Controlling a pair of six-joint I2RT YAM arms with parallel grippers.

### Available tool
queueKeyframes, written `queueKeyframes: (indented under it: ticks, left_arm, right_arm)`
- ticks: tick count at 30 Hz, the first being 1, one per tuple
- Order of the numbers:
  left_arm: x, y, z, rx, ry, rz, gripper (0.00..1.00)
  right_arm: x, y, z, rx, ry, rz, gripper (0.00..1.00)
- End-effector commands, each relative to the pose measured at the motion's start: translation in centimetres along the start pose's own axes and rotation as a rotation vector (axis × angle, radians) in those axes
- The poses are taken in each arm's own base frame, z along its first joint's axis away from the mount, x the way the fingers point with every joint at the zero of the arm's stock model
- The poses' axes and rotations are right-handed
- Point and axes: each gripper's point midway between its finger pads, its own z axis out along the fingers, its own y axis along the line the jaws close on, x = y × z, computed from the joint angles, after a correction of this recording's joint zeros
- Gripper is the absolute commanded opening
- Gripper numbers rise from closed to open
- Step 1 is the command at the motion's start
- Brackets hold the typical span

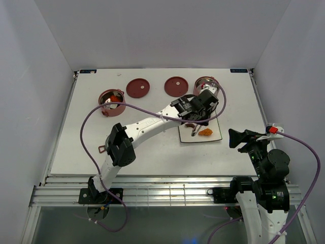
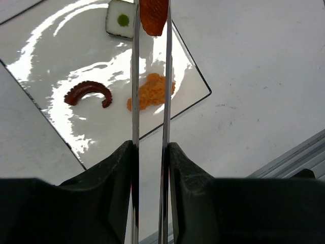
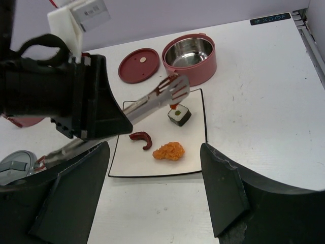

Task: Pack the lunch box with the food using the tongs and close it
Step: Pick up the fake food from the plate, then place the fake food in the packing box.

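Observation:
My left gripper [image 2: 151,147] [image 1: 202,104] is shut on the tongs [image 2: 136,76] [image 3: 152,103], which reach out over the white square plate [image 2: 61,61] [image 1: 214,136]. An orange slice [image 2: 153,15] is pinched between the tong tips, above the plate. On the plate lie a dark-red curved octopus tentacle [image 2: 87,92] [image 3: 142,138], an orange nugget [image 2: 152,91] [image 3: 169,150] and a dark cube with a pale centre [image 2: 121,20] [image 3: 179,115]. One lunch box bowl [image 3: 189,68] [image 1: 199,81] stands empty behind the plate. My right gripper [image 3: 153,146] [image 1: 238,138] hangs open to the plate's right.
A second red bowl [image 1: 112,113] at the back left holds orange and red pieces. Two dark-red disc lids [image 1: 138,87] [image 1: 176,85] lie between the bowls. A grey round cover [image 3: 12,165] shows at the right wrist view's left edge. The left arm crosses the middle of the table.

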Motion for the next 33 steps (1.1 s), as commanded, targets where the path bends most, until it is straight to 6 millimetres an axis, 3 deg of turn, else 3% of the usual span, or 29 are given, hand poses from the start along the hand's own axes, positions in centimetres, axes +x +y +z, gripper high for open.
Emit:
queueKeyframes:
  ticks: [1, 3, 4, 6, 7, 9, 12, 18, 24, 33]
  left_arm:
    - [-7.3, 3.5, -6.5, -0.048, -0.195, -0.062, 0.31]
    - [-8.1, 5.8, -7.6, -0.088, -0.211, -0.08, 0.31]
    - [-8.9, 8.3, -7.9, -0.135, -0.226, -0.106, 0.31]
    - [-9.4, 11.4, -8.8, -0.196, -0.237, -0.136, 0.31]
    - [-9.9, 14.7, -10.0, -0.257, -0.255, -0.173, 0.31]
    - [-10.0, 18.1, -11.3, -0.325, -0.27, -0.208, 0.31]
    - [-9.5, 25.9, -14.3, -0.476, -0.298, -0.302, 0.31]
    - [-6.8, 34.5, -17.4, -0.606, -0.282, -0.419, 0.31]
    - [-3.6, 40.2, -17.7, -0.669, -0.227, -0.535, 0.31]
    - [0.6, 42.7, -14.9, -0.733, -0.125, -0.588, 0.3]
  right_arm:
    - [-0.9, 0.6, 0.3, -0.032, -0.031, -0.015, 0.78]
    - [-0.7, 0.7, 0.3, -0.04, -0.027, -0.013, 0.77]
    - [-0.7, 0.8, 0.2, -0.044, -0.028, -0.012, 0.77]
    - [-0.3, 0.9, 0.2, -0.055, -0.021, -0.009, 0.78]
    - [-0.3, 1.0, 0.2, -0.061, -0.024, -0.003, 0.78]
    - [0.1, 1.2, 0.2, -0.076, -0.016, 0.002, 0.78]
    - [0.5, 1.6, 0.3, -0.101, -0.009, 0.009, 0.78]
    - [0.8, 1.9, 0.5, -0.127, -0.003, 0.01, 0.78]
    - [0.6, 2.6, 0.2, -0.165, -0.013, 0.009, 0.78]
    - [0.9, 2.7, 0.3, -0.177, -0.007, -0.003, 0.78]
